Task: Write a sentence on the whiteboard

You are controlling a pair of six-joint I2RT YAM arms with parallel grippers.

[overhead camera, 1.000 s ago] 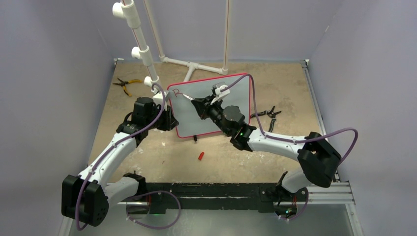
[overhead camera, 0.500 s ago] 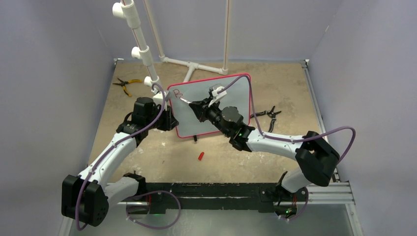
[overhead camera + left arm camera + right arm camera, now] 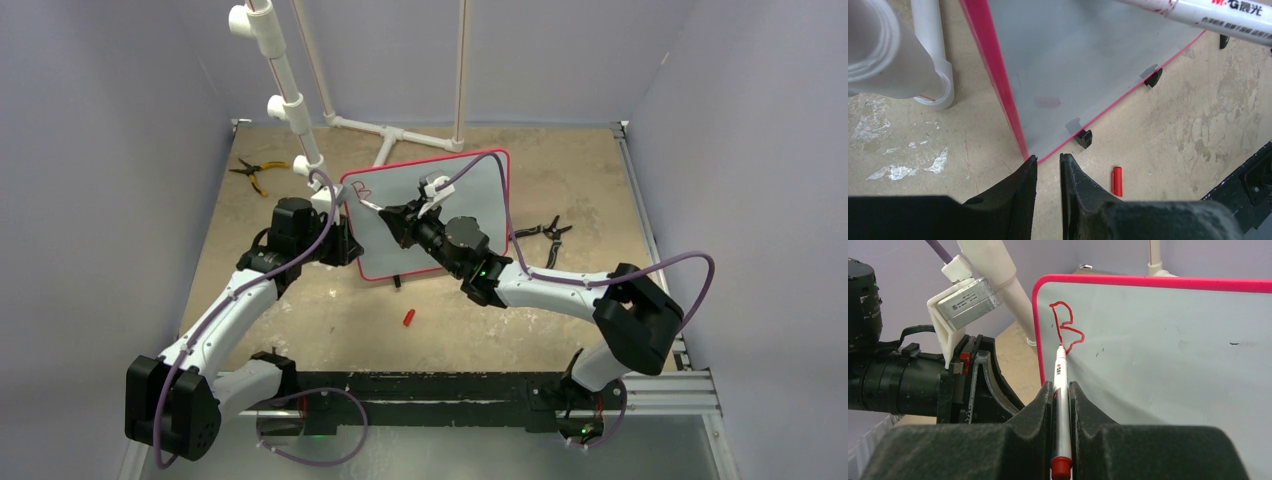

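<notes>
Careful, you've a light, tippy board (image 3: 480, 190): left fingers (image 3: 1013, 190) are empty near its 7 o'clock corner, right fingers (image 3: 1033, 415) clamp marker (image 3: 1060, 385).

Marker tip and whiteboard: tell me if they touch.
Touching. The right wrist view shows the marker tip pressed on the whiteboard where the red stroke ends, no gap.

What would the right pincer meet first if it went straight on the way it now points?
The whiteboard; the marker in the pincer seems to touch it by the red letter.
</notes>
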